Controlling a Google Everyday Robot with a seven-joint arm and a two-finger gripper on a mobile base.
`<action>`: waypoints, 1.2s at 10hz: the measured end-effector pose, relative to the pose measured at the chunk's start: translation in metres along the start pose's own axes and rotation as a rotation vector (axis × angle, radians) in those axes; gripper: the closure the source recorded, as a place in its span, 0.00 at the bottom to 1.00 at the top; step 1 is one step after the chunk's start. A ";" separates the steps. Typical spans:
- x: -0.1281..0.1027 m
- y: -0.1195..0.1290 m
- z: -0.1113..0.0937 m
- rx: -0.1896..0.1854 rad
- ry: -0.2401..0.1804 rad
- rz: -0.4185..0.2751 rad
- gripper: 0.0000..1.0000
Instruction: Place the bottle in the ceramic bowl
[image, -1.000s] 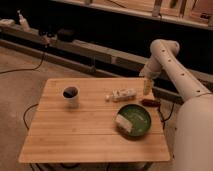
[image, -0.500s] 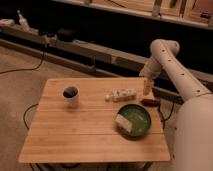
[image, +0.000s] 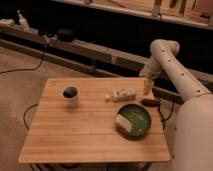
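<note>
The bottle (image: 121, 94) lies on its side on the wooden table (image: 75, 130), white cap to the left, just behind the bowl. The ceramic bowl (image: 136, 118) is green inside and sits at the table's right, with a pale cream block (image: 123, 123) in its left part. My gripper (image: 147, 88) hangs from the white arm (image: 165, 60) above the table's right edge, right of the bottle and apart from it. Nothing shows in the gripper.
A white mug (image: 70, 95) with a dark inside stands at the table's left. A small reddish-brown object (image: 150, 102) lies by the right edge, below the gripper. A dark shelf and a rail run behind the table. A cable lies on the floor at left.
The gripper has stayed in place above the table's right edge. The bottle, bowl and mug have not moved.
</note>
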 end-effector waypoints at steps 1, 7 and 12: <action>0.001 0.003 0.001 -0.011 0.007 0.002 0.20; -0.003 0.035 0.026 -0.089 0.127 0.448 0.20; 0.017 0.028 0.076 0.005 0.171 0.650 0.20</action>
